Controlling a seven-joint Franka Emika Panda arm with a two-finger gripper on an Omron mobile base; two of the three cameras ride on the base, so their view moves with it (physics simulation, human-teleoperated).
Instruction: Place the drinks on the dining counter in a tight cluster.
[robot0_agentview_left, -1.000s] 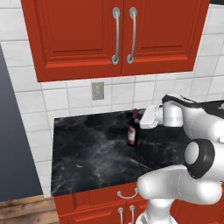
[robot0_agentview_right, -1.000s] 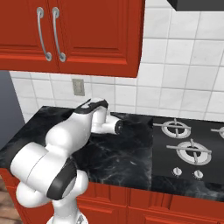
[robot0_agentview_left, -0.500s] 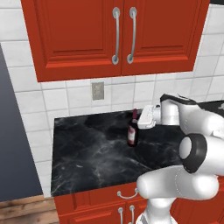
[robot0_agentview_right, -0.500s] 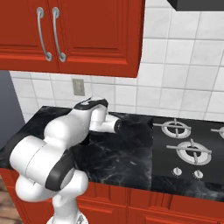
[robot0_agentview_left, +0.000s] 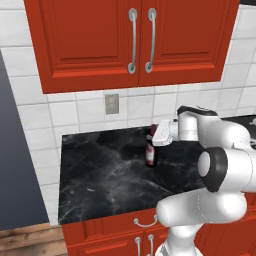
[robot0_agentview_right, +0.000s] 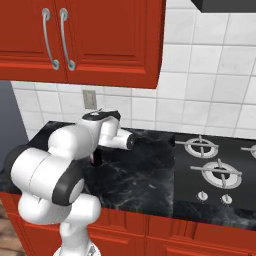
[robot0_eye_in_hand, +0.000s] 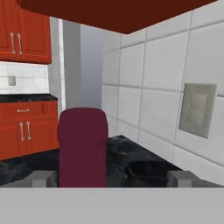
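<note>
Tool (robot0_eye_in_hand: 111, 178) astride dark red-labelled wine bottle (robot0_agentview_left: 150, 152)

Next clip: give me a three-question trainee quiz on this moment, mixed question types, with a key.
1. True or false: the gripper is shut on the wine bottle.
2. The wall outlet sits: A) under the red cabinets, B) beside the stove burners, C) on the floor.
3. In the hand view, what stands between the fingertips?

Key: 1 false, jaws open. 2 A. 3 The bottle's dark red top, nearer one finger.
</note>
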